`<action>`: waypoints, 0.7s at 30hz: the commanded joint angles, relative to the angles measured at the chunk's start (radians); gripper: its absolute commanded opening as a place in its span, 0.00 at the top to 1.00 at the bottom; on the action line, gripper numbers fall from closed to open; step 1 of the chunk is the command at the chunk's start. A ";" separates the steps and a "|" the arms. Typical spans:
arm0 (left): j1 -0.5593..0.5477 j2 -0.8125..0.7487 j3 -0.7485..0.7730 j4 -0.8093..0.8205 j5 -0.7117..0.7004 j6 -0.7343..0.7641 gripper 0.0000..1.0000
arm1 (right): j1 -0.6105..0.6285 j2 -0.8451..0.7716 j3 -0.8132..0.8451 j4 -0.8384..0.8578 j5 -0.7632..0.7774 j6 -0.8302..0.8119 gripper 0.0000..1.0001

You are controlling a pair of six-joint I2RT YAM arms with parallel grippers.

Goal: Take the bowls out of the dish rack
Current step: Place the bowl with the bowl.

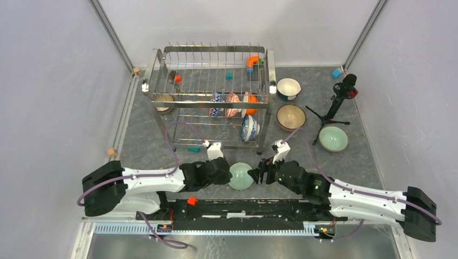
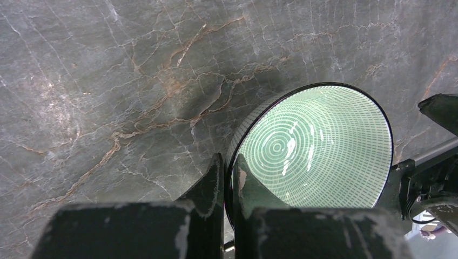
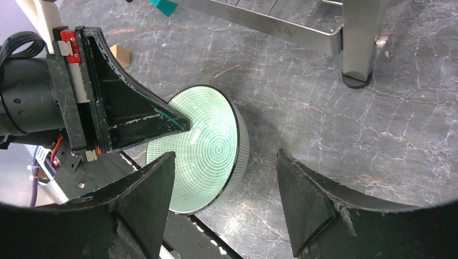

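Dish rack stands well beyond both grippers and isn't empty yet; approx. five bowls show in it.
- Upper tier: brownish bowl far out to the left of the left gripper; blue-patterned bowl, red-patterned bowl and orange bowl on edge in a row, straight ahead of it.
- Lower tier: blue-and-white bowl, the rack bowl nearest the grippers.

Left gripper is clenched on the rim of a green-lined bowl, one finger inside, one outside; bowl is roughly level low over the grey marble-look tabletop; can't tell if it touches.

Right gripper is released, jaws spread wide, just beside the bowl's opposite side, gripping nothing; looks like a left-to-right handover about to happen.

Already out, upright on the tabletop ahead and right of the right gripper: teal-and-white bowl, brown-lined bowl, pale green bowl.

So approx. four out, incl. the one in hand; roughly half the job left.
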 commanded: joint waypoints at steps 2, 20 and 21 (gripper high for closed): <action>-0.016 0.003 0.057 0.024 -0.017 -0.037 0.98 | 0.022 0.115 0.105 -0.057 -0.003 -0.044 0.28; -0.112 0.080 0.233 -0.044 -0.131 0.060 0.98 | 0.025 0.233 0.163 -0.216 0.049 -0.090 0.54; -0.114 0.079 0.236 -0.048 -0.138 0.060 0.98 | 0.024 0.228 0.159 -0.217 0.054 -0.088 0.56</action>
